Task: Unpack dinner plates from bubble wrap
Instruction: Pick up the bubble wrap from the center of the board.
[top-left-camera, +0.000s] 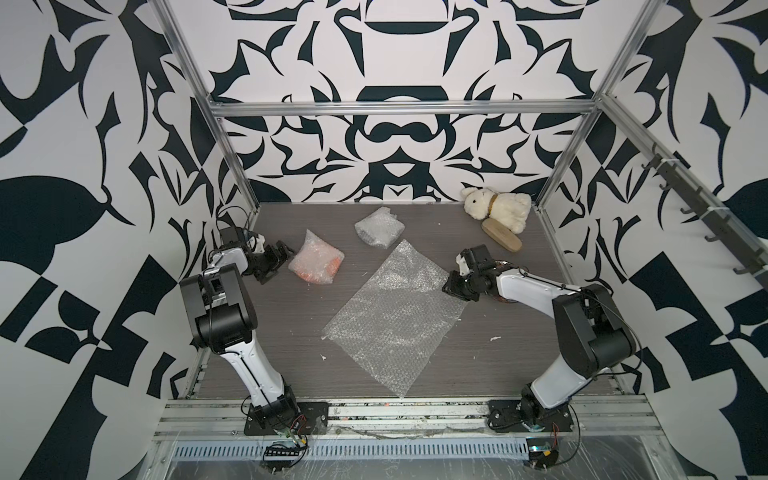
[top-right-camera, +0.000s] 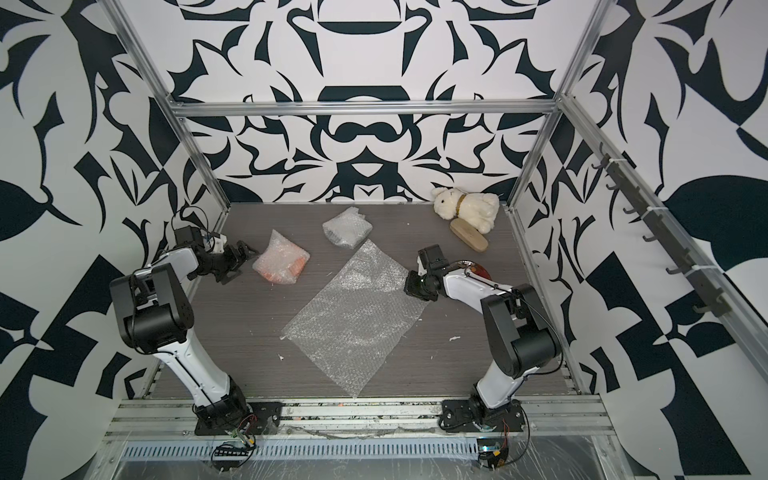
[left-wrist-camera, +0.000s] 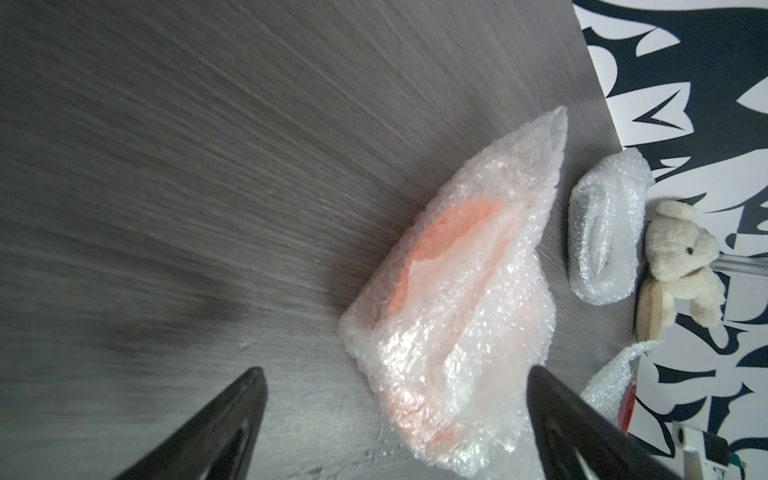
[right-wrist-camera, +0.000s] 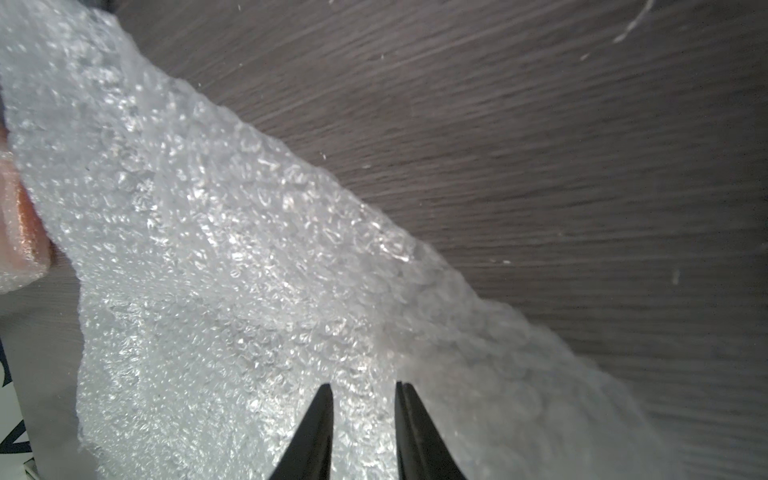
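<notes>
**Top view:** the left gripper (top-left-camera: 277, 262), jaws wide apart, is set just beside the wrapped bundle (top-left-camera: 316, 264) at the table's (top-left-camera: 291, 332) left; only its loose edge should be pinched.

**Left wrist view:** the orange plate (left-wrist-camera: 436, 232) is seen dimly through whitish wrap.

**Right wrist view:** the right gripper (right-wrist-camera: 363, 386) is held, jaws narrowly apart, over the flat sheet (right-wrist-camera: 249, 249); a grip cannot be told.

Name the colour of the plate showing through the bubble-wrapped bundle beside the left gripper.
Orange; the plate shows best in the left wrist view.
</notes>
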